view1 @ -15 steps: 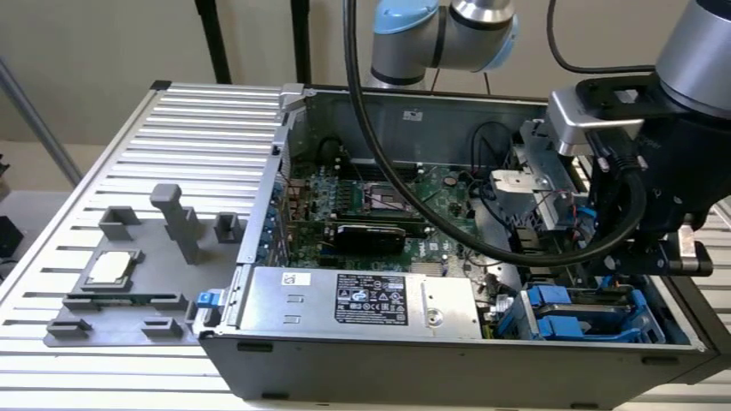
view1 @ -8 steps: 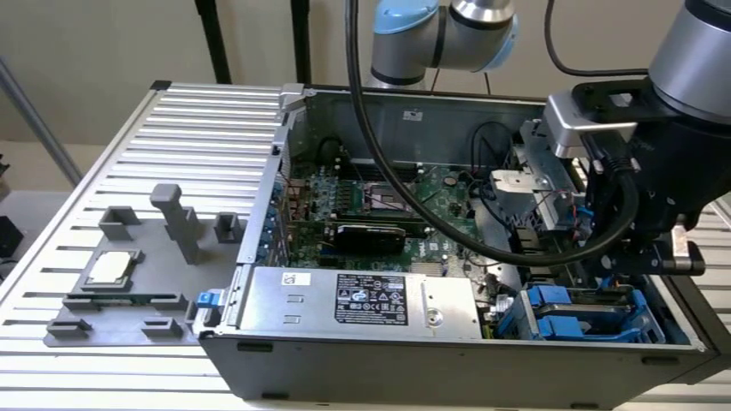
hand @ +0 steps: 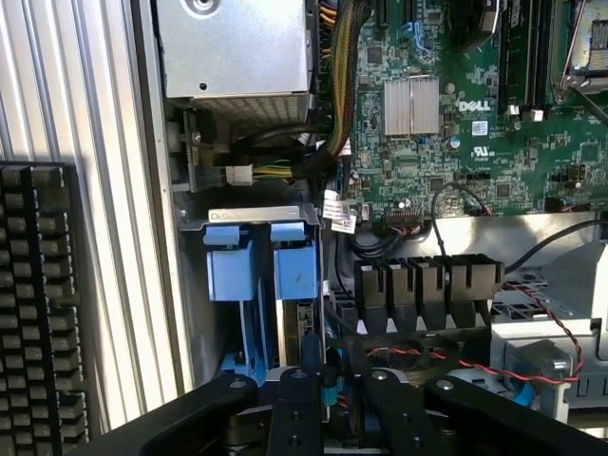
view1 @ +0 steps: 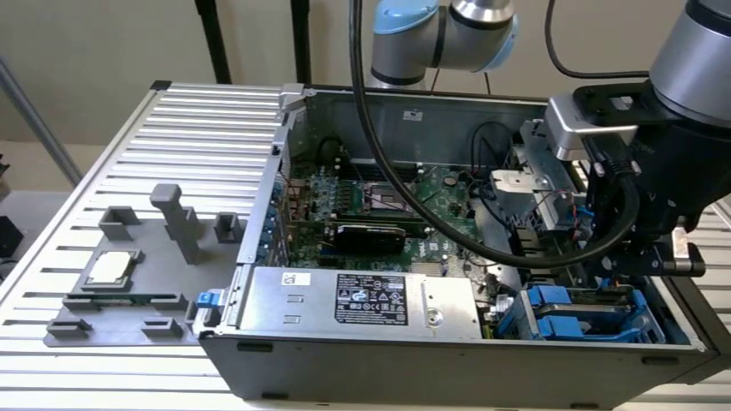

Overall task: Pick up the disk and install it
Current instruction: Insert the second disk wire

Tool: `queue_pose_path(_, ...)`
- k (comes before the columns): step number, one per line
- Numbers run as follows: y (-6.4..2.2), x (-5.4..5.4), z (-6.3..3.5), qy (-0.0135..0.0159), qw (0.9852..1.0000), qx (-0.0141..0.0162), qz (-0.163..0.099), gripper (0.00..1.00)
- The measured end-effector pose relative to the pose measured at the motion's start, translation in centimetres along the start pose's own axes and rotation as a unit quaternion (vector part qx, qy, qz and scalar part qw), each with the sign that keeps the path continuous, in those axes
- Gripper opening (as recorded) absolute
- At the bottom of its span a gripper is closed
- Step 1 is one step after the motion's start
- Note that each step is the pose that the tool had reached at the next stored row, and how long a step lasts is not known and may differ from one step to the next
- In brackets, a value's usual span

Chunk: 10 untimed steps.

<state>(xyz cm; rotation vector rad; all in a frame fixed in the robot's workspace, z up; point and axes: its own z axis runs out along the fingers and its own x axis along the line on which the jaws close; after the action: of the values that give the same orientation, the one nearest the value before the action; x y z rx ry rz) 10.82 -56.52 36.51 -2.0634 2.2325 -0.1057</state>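
Arm links are hiding the gripper (hand: 332,399) at the case's (view1: 457,351) four o'clock corner, so I cannot tell its finger state. Wrist camera is showing blue drive-bay tabs (hand: 261,258) closely; the disk is hard to make out.

Arm (view1: 697,77) reaching down, gripper (hand: 332,399) low, pointing downward.

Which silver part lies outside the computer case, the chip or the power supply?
The chip: it lies on the grey tray at the exterior view's left; the power supply sits inside the case.
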Motion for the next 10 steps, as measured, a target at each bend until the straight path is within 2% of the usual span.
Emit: queue_pose_path(10, -0.27, -0.03, -0.39, -0.0005, 1.0000, -0.0001, 0.000, 1.00)
